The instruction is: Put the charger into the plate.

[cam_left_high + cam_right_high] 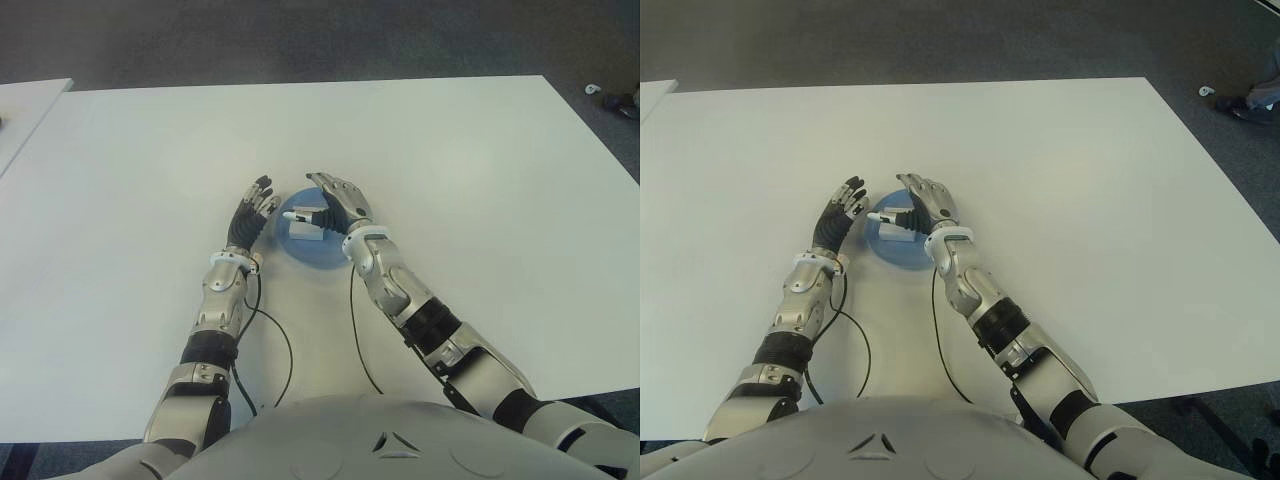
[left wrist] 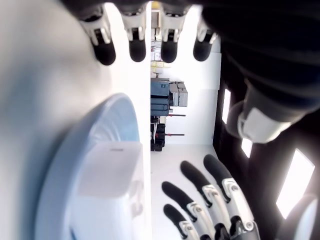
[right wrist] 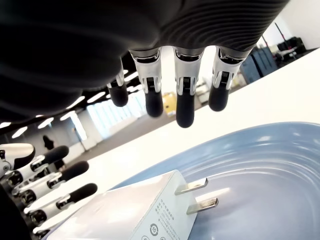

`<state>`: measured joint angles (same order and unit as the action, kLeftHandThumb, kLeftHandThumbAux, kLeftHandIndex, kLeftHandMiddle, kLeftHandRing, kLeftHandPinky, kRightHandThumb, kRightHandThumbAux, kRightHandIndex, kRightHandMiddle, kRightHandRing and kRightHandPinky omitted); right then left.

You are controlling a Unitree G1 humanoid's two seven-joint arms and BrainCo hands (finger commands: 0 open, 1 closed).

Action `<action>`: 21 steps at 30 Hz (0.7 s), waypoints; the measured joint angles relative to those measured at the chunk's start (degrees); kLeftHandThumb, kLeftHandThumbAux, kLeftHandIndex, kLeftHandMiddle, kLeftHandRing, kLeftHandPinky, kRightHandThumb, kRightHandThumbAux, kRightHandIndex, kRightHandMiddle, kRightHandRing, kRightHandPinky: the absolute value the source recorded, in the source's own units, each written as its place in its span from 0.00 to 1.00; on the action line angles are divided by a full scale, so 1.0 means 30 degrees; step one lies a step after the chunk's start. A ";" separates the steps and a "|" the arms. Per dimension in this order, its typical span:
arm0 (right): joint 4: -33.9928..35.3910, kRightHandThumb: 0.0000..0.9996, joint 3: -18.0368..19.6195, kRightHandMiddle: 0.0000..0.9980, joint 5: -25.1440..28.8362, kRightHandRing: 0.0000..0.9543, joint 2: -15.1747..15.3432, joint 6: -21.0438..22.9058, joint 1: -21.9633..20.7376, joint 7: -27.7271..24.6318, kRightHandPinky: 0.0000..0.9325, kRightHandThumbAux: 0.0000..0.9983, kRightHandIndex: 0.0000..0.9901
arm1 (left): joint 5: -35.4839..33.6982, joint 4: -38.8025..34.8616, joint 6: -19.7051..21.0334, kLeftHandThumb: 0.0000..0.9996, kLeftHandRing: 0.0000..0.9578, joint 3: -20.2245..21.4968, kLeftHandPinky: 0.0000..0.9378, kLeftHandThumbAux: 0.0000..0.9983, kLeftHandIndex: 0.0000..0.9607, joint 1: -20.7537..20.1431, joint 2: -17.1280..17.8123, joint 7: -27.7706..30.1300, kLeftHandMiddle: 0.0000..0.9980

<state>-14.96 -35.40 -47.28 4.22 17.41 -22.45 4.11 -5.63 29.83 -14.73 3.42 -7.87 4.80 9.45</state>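
Note:
A white charger (image 1: 306, 228) lies in the round blue plate (image 1: 316, 256) near the middle of the white table. My right hand (image 1: 327, 200) hovers over the plate's right side. Its fingers (image 3: 184, 100) are spread above the charger (image 3: 125, 212), which shows its two metal prongs and rests on the plate (image 3: 260, 165) without being gripped. My left hand (image 1: 257, 207) shows just left of the plate, fingers straight and holding nothing. In the left wrist view the charger (image 2: 111, 167) sits on the plate (image 2: 87, 145), with the right hand's fingers (image 2: 200, 200) beyond it.
The white table (image 1: 450, 180) spreads wide on all sides of the plate. A second white table's corner (image 1: 25, 105) is at the far left. Thin black cables (image 1: 285, 345) trail on the table close to my torso. Small objects (image 1: 612, 98) lie on the dark floor at the far right.

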 measured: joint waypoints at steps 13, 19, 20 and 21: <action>0.1001 0.28 0.0071 0.00 -0.0333 0.00 0.0759 0.0009 0.0266 -0.1023 0.00 0.10 0.00 | -0.0008 -0.0023 -0.0241 0.00 0.09 0.0013 0.12 0.54 0.05 0.0041 0.0076 0.0388 0.08; 0.1582 0.30 0.0237 0.00 -0.0548 0.00 0.1209 0.0005 0.0691 -0.1059 0.00 0.09 0.00 | 0.0003 0.0052 -0.0453 0.00 0.09 0.0019 0.13 0.55 0.05 0.0064 0.0200 0.0624 0.08; 0.1676 0.30 0.0266 0.00 -0.0581 0.00 0.1297 0.0004 0.0745 -0.1057 0.00 0.09 0.00 | 0.0006 0.0082 -0.0498 0.00 0.09 0.0016 0.13 0.55 0.05 0.0064 0.0230 0.0636 0.08; 0.1777 0.30 0.0312 0.00 -0.0597 0.00 0.1382 -0.0001 0.0797 -0.1055 0.00 0.09 0.00 | 0.0013 0.0120 -0.0548 0.00 0.09 0.0008 0.12 0.55 0.04 0.0062 0.0255 0.0654 0.08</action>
<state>-9.63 -34.46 -49.07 8.37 17.41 -20.06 0.94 -5.59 30.19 -16.38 3.44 -7.68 5.56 11.42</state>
